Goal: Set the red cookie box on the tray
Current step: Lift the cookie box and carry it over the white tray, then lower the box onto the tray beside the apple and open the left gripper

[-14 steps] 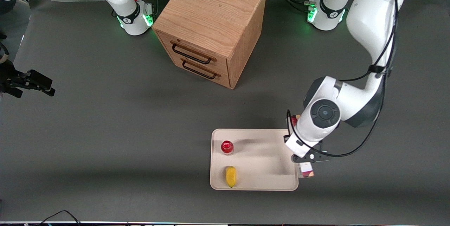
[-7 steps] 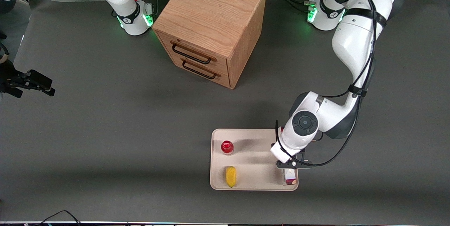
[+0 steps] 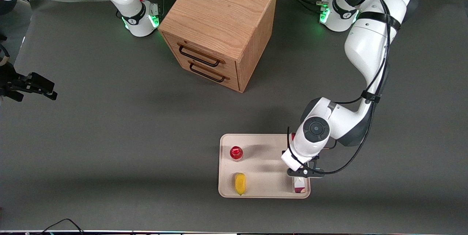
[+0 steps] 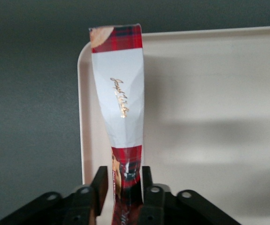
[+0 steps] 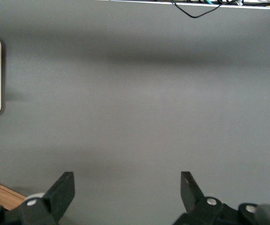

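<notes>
The box (image 4: 120,108) is showing as a long narrow carton: dark red plaid bands at both ends, a broad white panel between them, and a patch of biscuit picture at the corner of its far end. A slanted line of gold script is running along the white panel; its letters are too fine to read. In the front view the box's (image 3: 299,185) near end is showing, white with a dark red tip, and a bit of red at its other end, the rest lying under the wrist.

The gripper (image 4: 124,182) is clamping the box at one plaid end, its two black fingers (image 4: 100,183) pressing the narrow sides, closed down to the carton's width. From the front the box is just inside the tray's edge toward the working arm's end of the table.

The box is lying lengthwise just inside the rim of the tray (image 4: 81,117), parallel to that short side, its far end reaching the rounded corner. Whether it is resting on the tray floor or held slightly above it cannot be told.

The tray (image 3: 263,194), cream-beige with a low rim, is also holding a red-capped bottle (image 3: 236,153) and, nearer the front camera, a yellow object (image 3: 240,183); both are lying well apart from the box. A wooden cabinet (image 3: 218,28) with two closed drawers is standing farther from the camera than the tray.
</notes>
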`<state>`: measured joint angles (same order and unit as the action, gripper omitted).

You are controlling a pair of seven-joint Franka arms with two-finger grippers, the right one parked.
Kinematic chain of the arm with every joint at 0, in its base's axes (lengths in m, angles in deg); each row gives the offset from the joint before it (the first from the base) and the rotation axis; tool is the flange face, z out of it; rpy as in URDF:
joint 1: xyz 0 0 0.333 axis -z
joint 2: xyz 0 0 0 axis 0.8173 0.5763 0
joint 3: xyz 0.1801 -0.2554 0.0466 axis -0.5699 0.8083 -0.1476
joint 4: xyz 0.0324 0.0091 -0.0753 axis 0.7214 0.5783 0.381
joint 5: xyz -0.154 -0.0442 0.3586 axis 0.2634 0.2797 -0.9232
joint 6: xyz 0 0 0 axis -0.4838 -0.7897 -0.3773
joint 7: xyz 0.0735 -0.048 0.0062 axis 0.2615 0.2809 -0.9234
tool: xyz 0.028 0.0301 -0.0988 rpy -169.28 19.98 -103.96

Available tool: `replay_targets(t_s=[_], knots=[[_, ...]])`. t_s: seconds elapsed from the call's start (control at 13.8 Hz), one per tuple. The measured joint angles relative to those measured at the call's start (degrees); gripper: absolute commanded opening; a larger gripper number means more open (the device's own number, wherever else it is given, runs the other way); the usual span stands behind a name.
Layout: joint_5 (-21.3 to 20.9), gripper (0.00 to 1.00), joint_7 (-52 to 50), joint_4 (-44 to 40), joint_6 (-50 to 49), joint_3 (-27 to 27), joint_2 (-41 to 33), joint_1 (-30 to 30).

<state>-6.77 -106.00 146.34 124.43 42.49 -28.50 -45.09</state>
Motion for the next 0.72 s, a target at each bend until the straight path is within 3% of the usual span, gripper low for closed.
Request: replay_targets(t_s=[0.22, 0.43, 0.72], knots=[[-0.01, 1.0, -0.13, -1.76, -2.78, -0.09, -1.18, -0.91], [0.47, 1.0, -0.12, -2.68, -12.9, -0.19, -5.62, -2.73], [7.21, 1.0, 5.86, -2.16, -19.14, -2.63, -14.97, -7.72]])
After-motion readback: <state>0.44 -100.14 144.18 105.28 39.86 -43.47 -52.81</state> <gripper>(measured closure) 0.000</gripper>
